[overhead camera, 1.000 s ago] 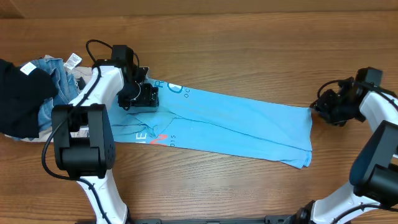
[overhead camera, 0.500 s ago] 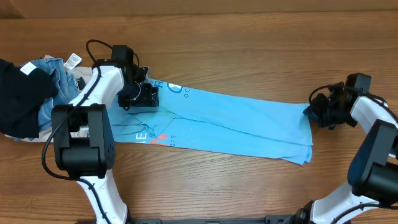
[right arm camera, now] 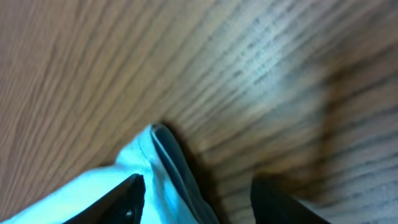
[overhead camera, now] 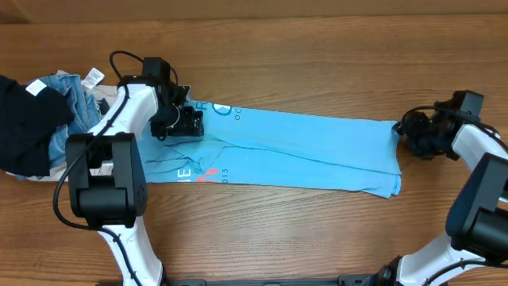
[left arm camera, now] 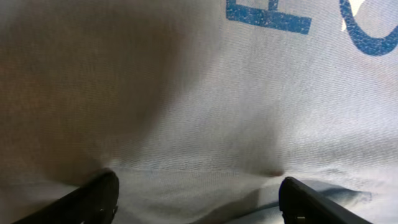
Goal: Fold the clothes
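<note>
Lengthwise, T-shirt (overhead camera: 302,151), left end effector (overhead camera: 184,124) spread on its printed end, right end effector (overhead camera: 406,137) spread astride its corner.

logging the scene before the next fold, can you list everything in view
T-shirt: 1, light blue with white and red print, lying as a long folded strip across the middle of the table
black garment: 1, black, bunched at the table's left edge
denim garment: 1, faded blue, in the same pile beside the black one
tags: 2, white, on that pile
table: 1, brown wood, under everything
left arm: 1, white and black, at the shirt's printed end
right arm: 1, white and black, at the shirt's plain end
left end effector: 1, black, open, down on the printed end
right end effector: 1, black, open, at the shirt's end corner
</note>
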`<action>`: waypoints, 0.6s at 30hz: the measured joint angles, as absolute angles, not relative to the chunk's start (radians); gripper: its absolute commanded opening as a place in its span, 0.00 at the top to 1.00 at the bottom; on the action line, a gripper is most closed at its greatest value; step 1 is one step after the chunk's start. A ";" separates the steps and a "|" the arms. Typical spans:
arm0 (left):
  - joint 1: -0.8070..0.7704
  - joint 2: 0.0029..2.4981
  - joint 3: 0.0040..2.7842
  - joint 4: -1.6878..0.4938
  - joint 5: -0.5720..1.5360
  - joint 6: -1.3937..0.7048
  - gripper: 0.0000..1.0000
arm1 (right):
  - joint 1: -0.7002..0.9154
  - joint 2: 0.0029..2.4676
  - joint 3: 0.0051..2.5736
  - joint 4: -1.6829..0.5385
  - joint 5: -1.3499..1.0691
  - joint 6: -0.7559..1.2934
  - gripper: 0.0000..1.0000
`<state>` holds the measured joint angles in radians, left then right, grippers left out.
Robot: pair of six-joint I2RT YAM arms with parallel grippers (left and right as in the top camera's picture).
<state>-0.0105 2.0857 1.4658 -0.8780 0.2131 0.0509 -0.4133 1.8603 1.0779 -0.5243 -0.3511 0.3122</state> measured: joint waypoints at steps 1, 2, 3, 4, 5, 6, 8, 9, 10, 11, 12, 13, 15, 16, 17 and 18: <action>-0.010 2.086 1.468 -0.881 0.216 0.051 0.13 | -0.421 1.860 1.084 -0.554 -0.373 0.315 0.37; -0.010 2.086 1.472 -0.888 0.218 0.051 0.12 | -0.430 1.860 1.095 -0.579 -0.395 0.313 0.37; -0.010 2.087 1.480 -0.909 0.220 0.051 0.11 | -0.439 1.861 1.108 -0.603 -0.413 0.314 0.36; -0.009 2.091 1.490 -0.934 0.221 0.051 0.10 | -0.461 1.862 1.150 -0.675 -0.463 0.313 0.36; -0.004 2.105 1.529 -0.999 0.221 0.051 0.09 | -0.474 1.862 1.171 -0.696 -0.490 0.313 0.34; 0.001 2.119 1.581 -1.082 0.221 0.051 0.08 | -0.486 1.863 1.193 -0.744 -0.507 0.309 0.30; 0.002 2.131 1.701 -1.190 0.221 0.051 0.07 | -0.518 1.864 1.219 -0.850 -0.535 0.276 0.18; 0.003 2.131 1.792 -1.245 0.221 0.051 0.07 | -0.527 1.864 1.222 -0.871 -0.535 0.258 0.17; 0.002 2.129 1.862 -1.280 0.222 0.051 0.06 | -0.545 1.864 1.222 -0.905 -0.523 0.230 0.17; 0.002 2.129 1.940 -1.336 0.224 0.051 0.06 | -0.558 1.864 1.222 -0.928 -0.504 0.208 0.18; 0.002 2.127 2.027 -1.390 0.225 0.051 0.06 | -0.570 1.864 1.217 -0.936 -0.481 0.188 0.19; 0.002 2.123 2.085 -1.420 0.225 0.051 0.06 | -0.577 1.864 1.214 -0.934 -0.472 0.173 0.20; 0.002 2.123 2.226 -1.515 0.227 0.051 0.08 | -0.585 1.864 1.182 -0.916 -0.456 0.120 0.20; 0.002 2.118 2.291 -1.544 0.228 0.050 0.09 | -0.582 1.864 1.158 -0.899 -0.459 0.086 0.20; 0.002 2.117 2.331 -1.562 0.228 0.046 0.09 | -0.575 1.864 1.139 -0.877 -0.467 0.056 0.19; 0.002 2.115 2.391 -1.585 0.228 0.039 0.09 | -0.566 1.864 1.118 -0.857 -0.473 0.029 0.18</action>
